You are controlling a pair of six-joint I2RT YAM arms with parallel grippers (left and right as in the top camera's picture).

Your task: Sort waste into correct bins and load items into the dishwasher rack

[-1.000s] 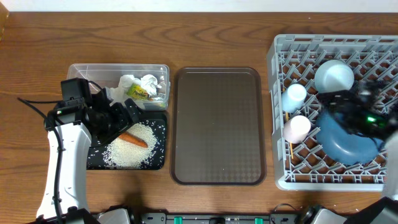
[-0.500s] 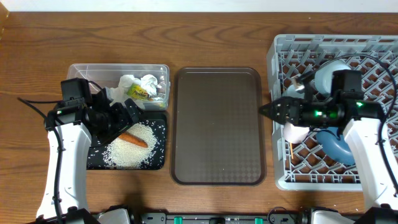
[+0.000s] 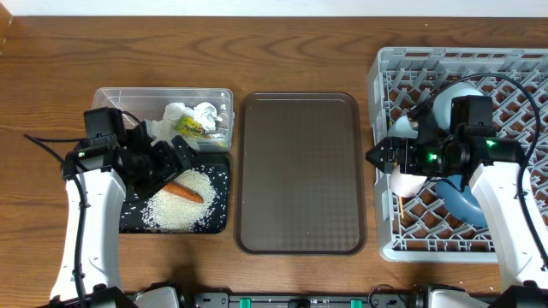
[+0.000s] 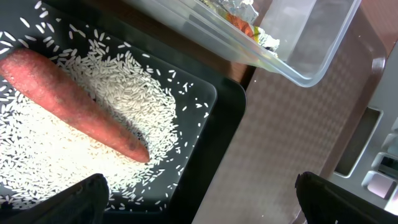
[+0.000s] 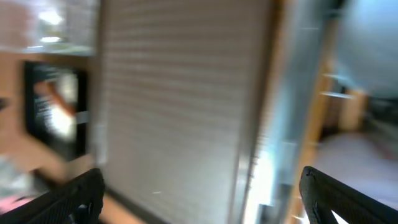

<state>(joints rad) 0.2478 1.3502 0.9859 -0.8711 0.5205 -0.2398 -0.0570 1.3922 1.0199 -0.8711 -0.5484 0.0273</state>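
The orange carrot (image 3: pixel 182 191) (image 4: pixel 68 106) lies on loose rice (image 3: pixel 175 212) (image 4: pixel 124 93) in the black bin (image 3: pixel 133 224) (image 4: pixel 227 124). Crumpled paper wads (image 3: pixel 195 113) and a yellow-green wrapper (image 3: pixel 190 127) sit in the clear tub (image 3: pixel 163 92) (image 4: pixel 298 62). My left gripper (image 3: pixel 180 162) (image 4: pixel 199 199) hangs open just above the black bin's right part, holding nothing. In the grey dishwasher rack (image 3: pixel 385 68) are a blue plate (image 3: pixel 467 204), white bowl (image 3: pixel 458 101), pinkish cup (image 3: pixel 407 181), light blue cup (image 3: pixel 404 127) and a chopstick (image 3: pixel 400 208). My right gripper (image 3: pixel 377 156) (image 5: pixel 202 193) is open and empty at the rack's left edge.
A large brown serving tray (image 3: pixel 300 171) (image 5: pixel 180 93) lies between the bins and the rack, with nothing on it. The right wrist view is motion-blurred. The rack's left wall (image 3: pixel 377 171) stands right under my right gripper.
My right arm swung left from over the blue plate to the rack's left edge, then drew back slightly to the right. The left arm has not moved.
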